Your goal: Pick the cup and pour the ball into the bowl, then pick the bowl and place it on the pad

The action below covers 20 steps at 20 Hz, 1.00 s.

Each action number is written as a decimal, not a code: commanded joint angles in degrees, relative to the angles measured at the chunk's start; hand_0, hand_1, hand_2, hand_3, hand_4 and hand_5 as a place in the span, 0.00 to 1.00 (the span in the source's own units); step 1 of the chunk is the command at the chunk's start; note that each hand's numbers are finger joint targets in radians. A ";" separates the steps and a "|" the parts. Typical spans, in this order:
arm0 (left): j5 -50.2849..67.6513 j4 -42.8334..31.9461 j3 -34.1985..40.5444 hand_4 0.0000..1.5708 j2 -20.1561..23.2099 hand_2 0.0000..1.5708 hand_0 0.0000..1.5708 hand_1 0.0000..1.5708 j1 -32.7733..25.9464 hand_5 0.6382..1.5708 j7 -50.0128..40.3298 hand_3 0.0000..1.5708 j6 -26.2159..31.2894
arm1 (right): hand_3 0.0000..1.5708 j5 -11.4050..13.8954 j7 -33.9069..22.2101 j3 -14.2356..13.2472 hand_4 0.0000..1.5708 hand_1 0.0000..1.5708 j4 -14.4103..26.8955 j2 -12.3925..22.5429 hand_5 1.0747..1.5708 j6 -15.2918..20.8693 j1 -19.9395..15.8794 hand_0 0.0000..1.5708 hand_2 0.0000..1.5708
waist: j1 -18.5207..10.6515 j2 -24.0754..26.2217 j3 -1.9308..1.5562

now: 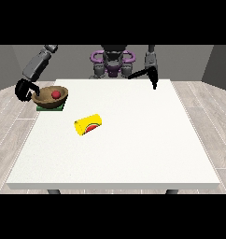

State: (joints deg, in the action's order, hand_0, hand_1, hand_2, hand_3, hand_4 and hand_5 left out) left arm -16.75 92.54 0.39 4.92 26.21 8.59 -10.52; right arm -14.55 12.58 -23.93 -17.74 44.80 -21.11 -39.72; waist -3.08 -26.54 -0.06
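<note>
table (133,154): large, white, flat top, filling most of the view; two dark leg tops show under its near edge.
floor (206,121): pale grey-brown wood-look planks, visible on both sides of the table.
walls (217,60): plain grey, darker toward the right corner, running behind the table.
light: even and soft, no strong shadows on the tabletop.
windows: cannot tell; only wall shows.

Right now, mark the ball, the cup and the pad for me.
ball (55,94): front view, on its red top, inside the bowl.
cup (88,124): front view, on the yellow side wall; it lies tipped over.
pad (61,108): front view, on the green corner showing under the bowl.
</note>
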 commanded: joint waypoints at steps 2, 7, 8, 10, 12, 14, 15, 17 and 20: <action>0.59 0.78 1.00 0.00 1.25 0.00 0.00 0.00 -0.26 0.99 0.09 0.00 0.85 | 1.00 0.79 -3.76 -0.08 0.37 1.00 2.31 3.77 0.93 2.02 1.15 1.00 1.00 | 0.42 -0.17 0.02; 1.01 6.74 0.09 0.00 0.75 0.00 0.00 0.00 -2.52 0.99 -1.54 0.00 1.09 | 0.27 2.41 -2.13 -0.03 0.00 0.12 1.74 8.84 0.84 5.01 -0.69 0.12 0.30 | -0.82 -3.12 -0.04; 0.69 6.29 0.17 0.00 1.24 0.00 0.00 0.00 -1.14 0.99 -3.86 0.00 1.56 | 0.21 3.67 -2.04 1.32 0.00 0.00 1.24 7.48 0.82 6.02 -0.56 0.00 0.27 | -0.28 -1.97 -0.03; -2.14 7.83 -1.10 0.00 -0.16 0.00 0.00 0.00 -1.58 0.99 -3.57 0.00 -1.30 | 0.15 3.00 -4.74 0.47 0.00 0.00 1.52 11.32 0.83 3.67 -2.96 0.00 0.26 | 0.69 -2.76 -0.05; 0.62 6.14 1.25 0.00 1.30 0.00 0.00 0.00 -1.55 0.99 -1.98 0.00 0.55 | 0.13 3.20 -1.86 0.82 0.00 0.00 0.82 7.62 0.82 5.42 -1.55 0.00 0.24 | 0.60 -2.36 -0.01; 0.87 10.11 -0.84 0.00 0.91 0.00 0.00 0.00 -6.14 1.00 -2.38 0.00 1.95 | 0.16 2.65 -3.09 -0.03 0.00 0.00 2.46 8.57 0.84 5.31 -1.40 0.00 0.23 | -1.25 -1.38 -0.03; 2.78 8.80 1.74 0.00 2.97 0.00 0.00 0.00 -3.96 1.00 -1.53 0.00 3.40 | 0.18 3.00 -2.34 0.28 0.00 0.00 1.84 8.86 0.84 5.10 -0.81 0.00 0.21 | -0.38 -1.74 -0.01; -0.35 8.45 -1.14 0.00 0.31 0.00 0.00 0.00 -3.17 1.00 -4.31 0.00 1.03 | 0.04 3.09 -5.42 0.74 0.00 0.00 1.05 9.93 0.84 3.52 -3.74 0.00 0.16 | 0.76 -1.05 -0.01; 2.92 5.24 1.64 0.00 1.61 0.00 0.00 0.00 -6.66 1.00 -1.32 0.00 2.87 | 0.16 0.40 -9.68 -1.48 0.00 0.00 1.70 16.47 0.86 -4.70 -3.25 0.00 0.17 | 1.50 3.11 0.07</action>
State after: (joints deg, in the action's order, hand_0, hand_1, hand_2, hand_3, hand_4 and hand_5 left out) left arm -15.25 100.32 0.85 6.14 21.34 6.25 -8.56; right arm -12.71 7.11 -24.42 -16.17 57.05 -20.48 -42.37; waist -2.27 -26.92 -0.07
